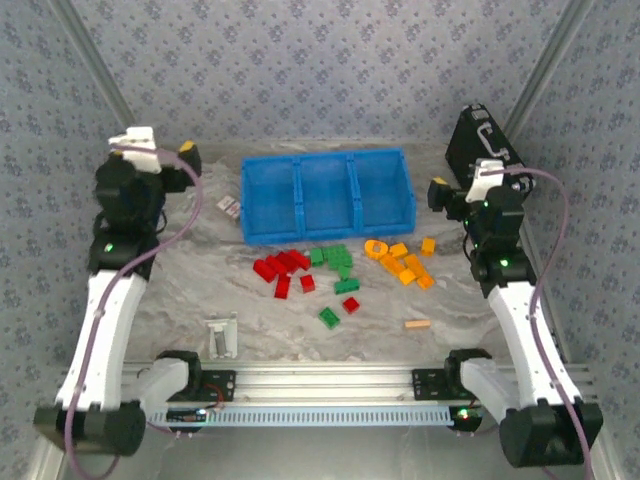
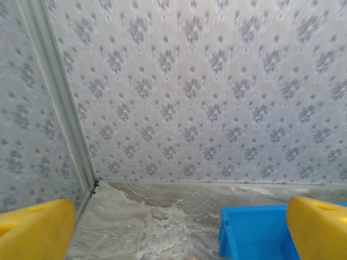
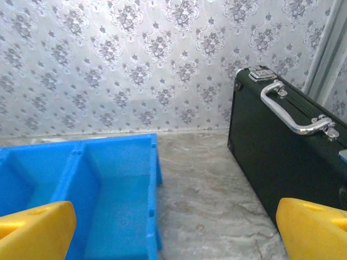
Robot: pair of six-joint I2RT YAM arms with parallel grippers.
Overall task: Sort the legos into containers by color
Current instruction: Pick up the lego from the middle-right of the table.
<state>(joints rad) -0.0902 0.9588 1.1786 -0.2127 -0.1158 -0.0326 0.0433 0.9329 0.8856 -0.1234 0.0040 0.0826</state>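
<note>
Right claw (image 3: 173,233) gapes beside black case (image 3: 282,157), near bins (image 3: 108,179).

readable text: none in any view
white card (image 1: 229,206): reddish marks, too small to read
black case (image 3: 271,162): no lettering can be made out on its face or handle
blue bins (image 1: 325,231): no legible label on the walls

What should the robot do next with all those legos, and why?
Probably lower the open right gripper toward the orange legos, the pile nearest it. All the legos lie on the table in front of the blue bins, which look empty, and that gripper is raised near the back, holding nothing.
</note>
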